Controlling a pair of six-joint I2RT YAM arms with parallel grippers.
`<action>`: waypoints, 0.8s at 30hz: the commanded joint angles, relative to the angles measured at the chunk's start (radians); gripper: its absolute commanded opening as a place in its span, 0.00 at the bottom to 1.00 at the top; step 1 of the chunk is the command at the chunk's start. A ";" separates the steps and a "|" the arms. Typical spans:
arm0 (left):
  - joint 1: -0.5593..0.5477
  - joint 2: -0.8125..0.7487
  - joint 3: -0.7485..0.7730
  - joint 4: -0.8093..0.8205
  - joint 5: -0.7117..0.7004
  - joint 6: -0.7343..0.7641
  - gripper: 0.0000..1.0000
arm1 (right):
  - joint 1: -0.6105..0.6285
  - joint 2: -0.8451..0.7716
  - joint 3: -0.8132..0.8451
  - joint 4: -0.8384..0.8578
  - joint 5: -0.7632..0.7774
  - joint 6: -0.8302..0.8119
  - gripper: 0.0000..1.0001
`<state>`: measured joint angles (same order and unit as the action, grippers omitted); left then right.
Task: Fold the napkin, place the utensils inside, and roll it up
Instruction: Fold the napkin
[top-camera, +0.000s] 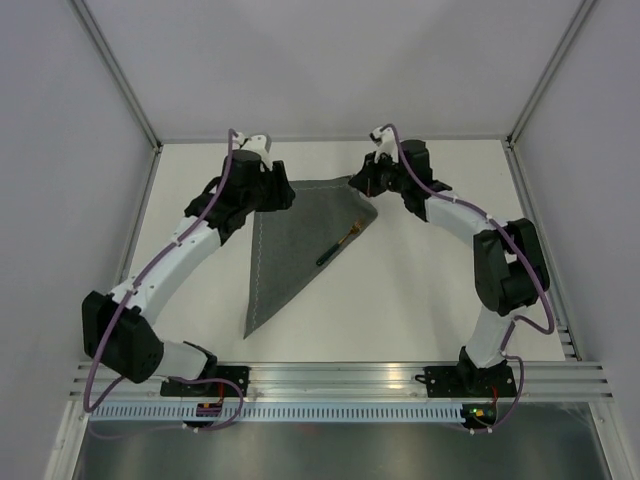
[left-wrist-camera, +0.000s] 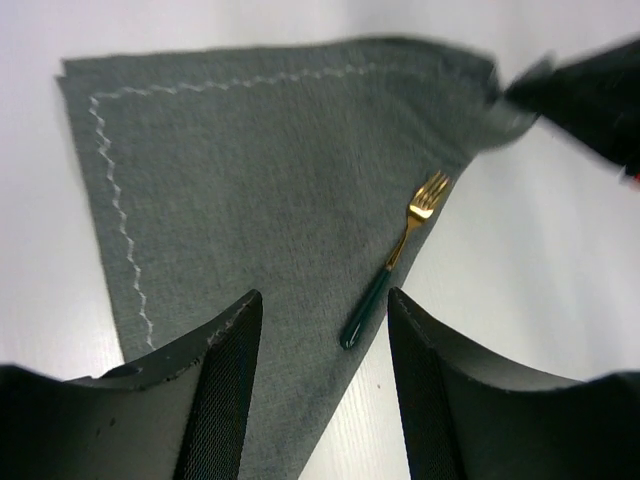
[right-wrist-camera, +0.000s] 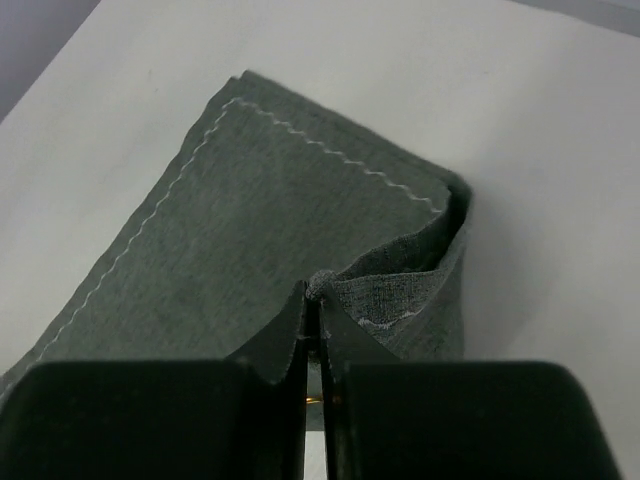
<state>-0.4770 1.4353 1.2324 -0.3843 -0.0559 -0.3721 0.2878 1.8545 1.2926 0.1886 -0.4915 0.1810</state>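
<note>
Showing the napkin (top-camera: 300, 245) folded to a triangle on the white table (top-camera: 430, 300). One straight edge runs along the far side and one runs down the left. The long diagonal edge faces right. The sharp tip points toward the table's near edge, left of its middle. A pale zigzag stitch line (left-wrist-camera: 120, 220) follows the two straight edges and turns at the far-left corner.

On the cloth lies a fork (top-camera: 338, 246) with gold tines and a dark green handle. It rests flat just inside the diagonal edge and parallel to it, tines toward the far-right corner, handle toward the near tip.

At the napkin's far-right corner is my right gripper (top-camera: 362, 186). My jaws there are pressed together on that corner; my wrist view shows the fingers (right-wrist-camera: 280, 345) with a pinch of cloth between them. The top layer is raised off the layer beneath, so a small pocket gapes to the right of the pinch. The rest of the napkin lies flat.

Above the far-left corner hovers my left gripper (top-camera: 278, 192). Its jaws stand apart with nothing between them. Through the gap my wrist view looks down on plain grey cloth, with the fork handle in the right part of the gap. My two grippers sit near opposite ends of the napkin's far edge.
</note>
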 joint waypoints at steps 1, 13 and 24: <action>0.028 -0.105 0.050 -0.047 -0.002 -0.077 0.59 | 0.089 -0.084 -0.039 -0.043 0.045 -0.179 0.01; 0.038 -0.222 0.058 -0.146 -0.018 -0.050 0.60 | 0.298 -0.106 -0.092 -0.121 0.165 -0.317 0.01; 0.038 -0.228 0.035 -0.153 -0.007 -0.042 0.60 | 0.386 -0.029 -0.090 -0.152 0.228 -0.377 0.00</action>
<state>-0.4442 1.2278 1.2629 -0.5282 -0.0700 -0.4034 0.6590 1.7950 1.2022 0.0299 -0.2871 -0.1623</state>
